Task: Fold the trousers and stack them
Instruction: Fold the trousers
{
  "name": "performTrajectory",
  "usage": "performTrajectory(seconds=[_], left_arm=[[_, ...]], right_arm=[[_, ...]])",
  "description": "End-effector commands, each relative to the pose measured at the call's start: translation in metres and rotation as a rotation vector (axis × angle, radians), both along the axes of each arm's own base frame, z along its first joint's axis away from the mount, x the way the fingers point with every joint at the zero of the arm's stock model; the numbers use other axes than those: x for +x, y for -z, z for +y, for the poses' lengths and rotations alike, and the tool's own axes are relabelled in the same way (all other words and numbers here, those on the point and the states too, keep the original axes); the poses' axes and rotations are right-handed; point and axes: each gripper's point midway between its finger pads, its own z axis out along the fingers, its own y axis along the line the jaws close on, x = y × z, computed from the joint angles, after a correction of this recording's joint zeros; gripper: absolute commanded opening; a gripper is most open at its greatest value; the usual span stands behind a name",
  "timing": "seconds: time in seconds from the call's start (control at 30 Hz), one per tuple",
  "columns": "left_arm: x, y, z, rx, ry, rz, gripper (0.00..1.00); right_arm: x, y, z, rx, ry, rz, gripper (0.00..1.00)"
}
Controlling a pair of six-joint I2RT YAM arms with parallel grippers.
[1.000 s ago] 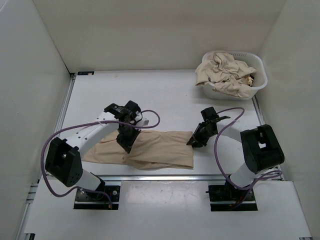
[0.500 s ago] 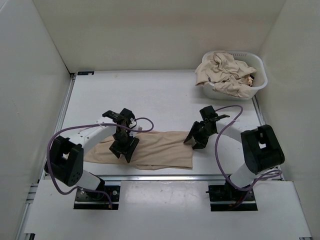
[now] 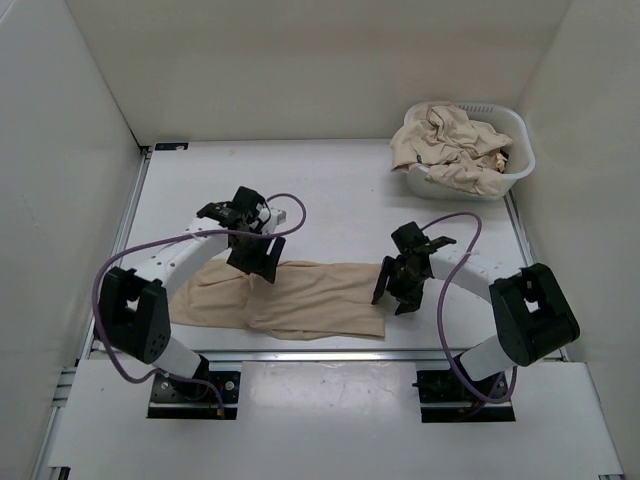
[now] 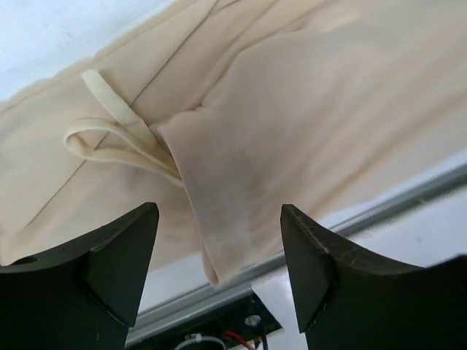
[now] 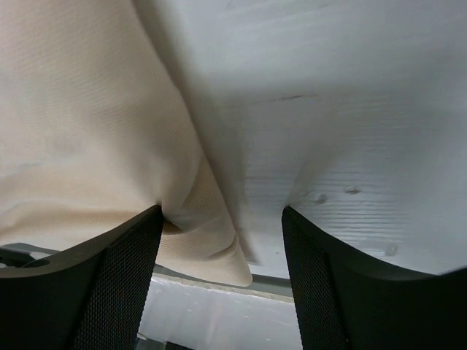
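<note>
Trousers: one pair flat on the counter, well clear of the laundry basket holding more.
Thin, limp fabric; judged light, prone to sag and wrinkle, best pinched at a doubled edge or waistband. Left tool and right tool both spread, holding nothing.

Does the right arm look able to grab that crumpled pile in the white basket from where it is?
Probably yes: the basket sits on its side, and nothing lies between it and the open right hand, which holds nothing.
</note>
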Motion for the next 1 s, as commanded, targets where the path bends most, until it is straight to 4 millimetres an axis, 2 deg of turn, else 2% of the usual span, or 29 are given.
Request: performTrajectory(seconds=[0.0, 0.07, 0.1, 0.13, 0.17, 0.27, 0.3, 0.4, 0.43, 0.5, 0.53, 0.57, 0.63, 0.67, 0.7, 0.73, 0.77, 0.83, 0.87, 0.9, 0.97], left_arm=[[0.01, 0.035, 0.012, 0.052, -0.037, -0.014, 0.78], [0.021, 0.043, 0.016, 0.047, -0.061, -0.026, 0.72], [0.021, 0.047, 0.013, 0.041, -0.057, -0.013, 0.63], [0.021, 0.05, 0.015, 0.037, -0.064, -0.001, 0.25], [0.023, 0.05, 0.014, 0.033, -0.064, -0.01, 0.14], [0.029, 0.042, 0.016, 0.002, -0.084, -0.024, 0.14], [0.032, 0.034, 0.019, -0.008, -0.095, -0.05, 0.14], [0.027, 0.033, 0.016, -0.03, -0.088, -0.051, 0.14], [0.024, 0.035, 0.016, -0.035, -0.085, -0.04, 0.17], [0.021, 0.039, 0.017, -0.028, -0.085, -0.021, 0.26], [0.016, 0.042, 0.019, -0.021, -0.085, -0.003, 0.38], [0.016, 0.042, 0.019, -0.02, -0.085, -0.002, 0.44], [0.014, 0.04, 0.022, -0.002, -0.089, 0.008, 0.47], [0.02, 0.036, 0.028, 0.014, -0.11, -0.018, 0.47], [0.02, 0.034, 0.03, 0.024, -0.113, -0.017, 0.47], [0.019, 0.031, 0.037, 0.033, -0.132, -0.017, 0.48], [0.028, 0.021, 0.044, 0.034, -0.161, -0.045, 0.48], [0.03, 0.013, 0.055, 0.046, -0.195, -0.048, 0.48], [0.037, 0.006, 0.066, 0.048, -0.236, -0.074, 0.52], [0.039, 0.004, 0.076, 0.07, -0.264, -0.078, 0.52], [0.044, -0.003, 0.103, 0.103, -0.346, -0.111, 0.52]], right_arm=[[-0.02, 0.02, -0.006, -0.082, -0.038, 0.049, 0.72], [-0.027, 0.029, -0.006, -0.099, -0.038, 0.082, 0.65], [-0.024, 0.028, -0.003, -0.083, -0.039, 0.074, 0.59], [-0.026, 0.032, -0.001, -0.072, -0.028, 0.086, 0.53], [-0.024, 0.032, 0.0, -0.067, -0.028, 0.079, 0.4], [-0.028, 0.037, -0.001, -0.068, -0.007, 0.088, 0.19], [-0.029, 0.039, -0.002, -0.073, -0.007, 0.096, 0.15], [-0.024, 0.037, 0.001, -0.063, -0.007, 0.079, 0.03], [-0.019, 0.035, 0.003, -0.064, -0.005, 0.063, 0.0], [-0.017, 0.034, 0.001, -0.074, -0.013, 0.059, 0.0], [-0.014, 0.032, 0.0, -0.087, -0.022, 0.051, 0.0], [-0.012, 0.029, 0.001, -0.087, -0.022, 0.049, 0.0], [-0.01, 0.027, -0.001, -0.089, -0.037, 0.045, 0.0], [-0.013, 0.027, -0.003, -0.095, -0.038, 0.057, 0.05], [-0.007, 0.025, -0.002, -0.099, -0.052, 0.036, 0.15], [-0.01, 0.025, -0.005, -0.106, -0.061, 0.046, 0.38], [-0.008, 0.023, -0.006, -0.113, -0.069, 0.03, 0.48], [-0.009, 0.022, -0.009, -0.12, -0.067, 0.016, 0.62], [-0.007, 0.022, -0.008, -0.11, -0.054, 0.001, 0.64], [0.003, 0.019, -0.002, -0.084, -0.051, -0.047, 0.64], [0.008, 0.02, 0.002, -0.067, -0.016, -0.063, 0.65]])
